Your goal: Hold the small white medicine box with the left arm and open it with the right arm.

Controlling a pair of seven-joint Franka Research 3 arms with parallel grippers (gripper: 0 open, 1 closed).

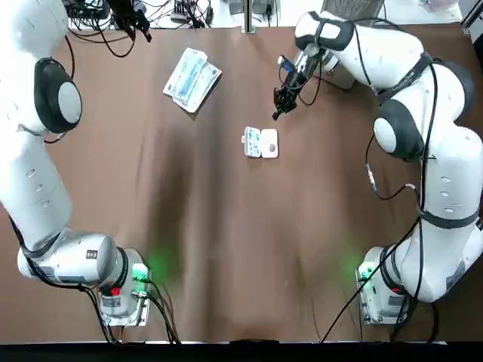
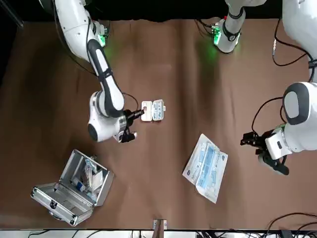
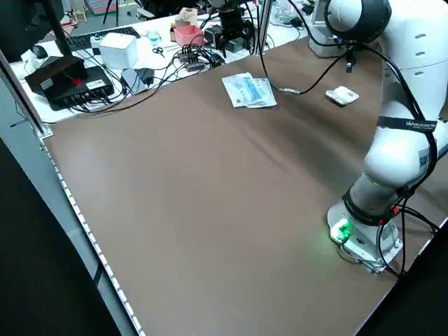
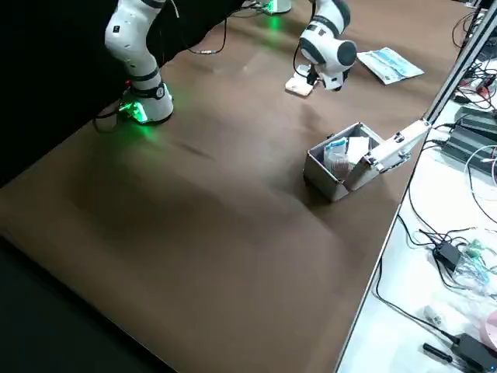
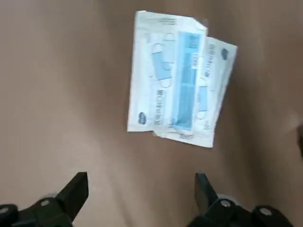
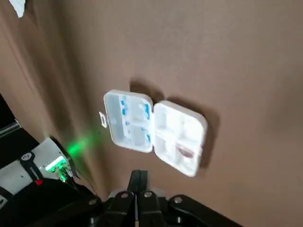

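The small white medicine box (image 1: 260,142) lies open and flat on the brown table, both halves up, and nothing holds it. In the right wrist view the box (image 6: 154,132) shows its compartments. My right gripper (image 1: 277,112) hovers just past the box on its far right side, shut on nothing, with the fingertips (image 6: 139,182) pressed together. My left gripper (image 1: 139,26) is far off at the table's far left edge. The left gripper (image 5: 139,189) stands open over bare table, with nothing between its fingers.
Two blue-and-white mask packets (image 1: 191,79) lie overlapped at the far left, just beyond the left gripper's fingers (image 5: 75,189). An open metal case (image 2: 74,186) with supplies sits at the far right corner. Cables and gear line the table's far edge.
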